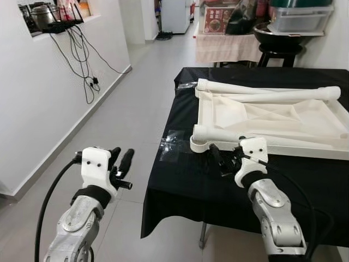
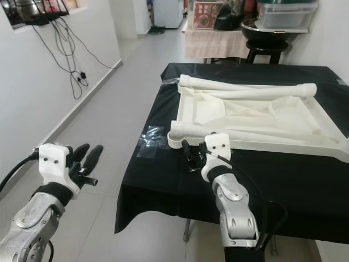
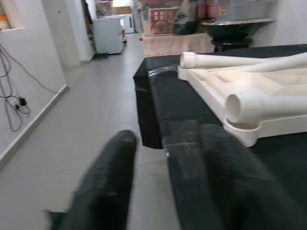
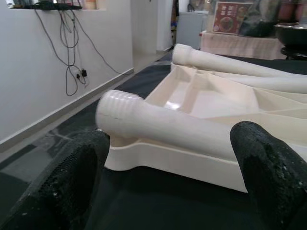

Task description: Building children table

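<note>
Even, bright indoor light fills the head views, sharp and without hard shadows, with soft glare on the grey floor (image 1: 136,103), while both wrist views blur their near black fingers (image 3: 103,191).

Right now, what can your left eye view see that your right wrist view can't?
The left eye view has both pincers from above: the left pincer out over the floor beside the black table, the right pincer open at the tabletop's near corner.

The right wrist view has the threaded end of the near leg close up, between its open fingers.

Both have the white tabletop lying upside down, its white legs lying on it, and the wall cables.
</note>
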Available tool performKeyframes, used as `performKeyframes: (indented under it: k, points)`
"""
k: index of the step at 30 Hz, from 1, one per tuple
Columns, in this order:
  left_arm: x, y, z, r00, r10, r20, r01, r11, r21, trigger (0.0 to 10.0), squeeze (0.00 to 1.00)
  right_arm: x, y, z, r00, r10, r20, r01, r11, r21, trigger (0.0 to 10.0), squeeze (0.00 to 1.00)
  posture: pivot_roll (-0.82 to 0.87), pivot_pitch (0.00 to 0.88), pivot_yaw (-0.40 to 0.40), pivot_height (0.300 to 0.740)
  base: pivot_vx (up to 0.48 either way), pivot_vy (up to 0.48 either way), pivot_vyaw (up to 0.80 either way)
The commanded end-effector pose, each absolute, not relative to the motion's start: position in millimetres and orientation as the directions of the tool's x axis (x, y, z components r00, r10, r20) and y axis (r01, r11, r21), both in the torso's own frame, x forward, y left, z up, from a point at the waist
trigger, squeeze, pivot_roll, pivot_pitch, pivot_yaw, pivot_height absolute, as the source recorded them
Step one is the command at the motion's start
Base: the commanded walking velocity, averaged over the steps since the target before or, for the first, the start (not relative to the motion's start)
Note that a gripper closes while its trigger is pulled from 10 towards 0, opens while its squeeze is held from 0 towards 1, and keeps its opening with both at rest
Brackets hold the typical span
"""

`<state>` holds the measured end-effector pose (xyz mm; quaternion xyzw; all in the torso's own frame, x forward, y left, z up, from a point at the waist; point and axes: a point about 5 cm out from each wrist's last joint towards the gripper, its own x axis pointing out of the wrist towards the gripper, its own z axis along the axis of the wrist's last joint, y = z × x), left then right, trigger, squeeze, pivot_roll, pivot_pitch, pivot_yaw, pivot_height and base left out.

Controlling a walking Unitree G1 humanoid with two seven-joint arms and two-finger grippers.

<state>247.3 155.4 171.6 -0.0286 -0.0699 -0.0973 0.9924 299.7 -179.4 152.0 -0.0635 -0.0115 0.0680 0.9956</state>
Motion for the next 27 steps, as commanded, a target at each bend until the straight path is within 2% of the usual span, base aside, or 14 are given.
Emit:
performKeyframes:
  k: [1,9,21,22,27]
  points:
    - [249,157,169,0.971,-0.192,0.139,0.200,0.979,-0.044,10.0,1.00,303,-177,154,0.989,0.144,0.035,-0.138,0.982,-0.131,10.0,0.00,-0.06,0.000,0.041,0.740,0.000,0.000,0.00]
    - [251,153,167,0.954,-0.273,0.125,0.285,0.955,-0.086,10.0,1.00,319,-189,158,0.995,0.078,0.056,-0.069,0.987,-0.148,10.0,0.00,-0.04,0.000,0.037,0.740,0.000,0.000,0.00]
    - [254,153,163,0.957,-0.272,0.104,0.280,0.958,-0.068,10.0,1.00,321,-189,154,0.995,0.094,0.045,-0.087,0.988,-0.130,10.0,0.00,-0.05,0.000,0.034,0.740,0.000,0.000,0.00]
    - [255,151,162,0.955,-0.280,0.099,0.287,0.956,-0.057,10.0,0.00,322,-188,153,0.994,0.096,0.047,-0.089,0.987,-0.135,10.0,0.00,-0.05,0.000,0.036,0.740,0.000,0.000,0.00]
    - [256,150,160,0.952,-0.292,0.092,0.297,0.954,-0.045,10.0,0.00,325,-188,149,0.994,0.100,0.033,-0.096,0.987,-0.126,10.0,0.00,-0.06,0.000,0.039,0.740,0.000,0.000,-0.64]
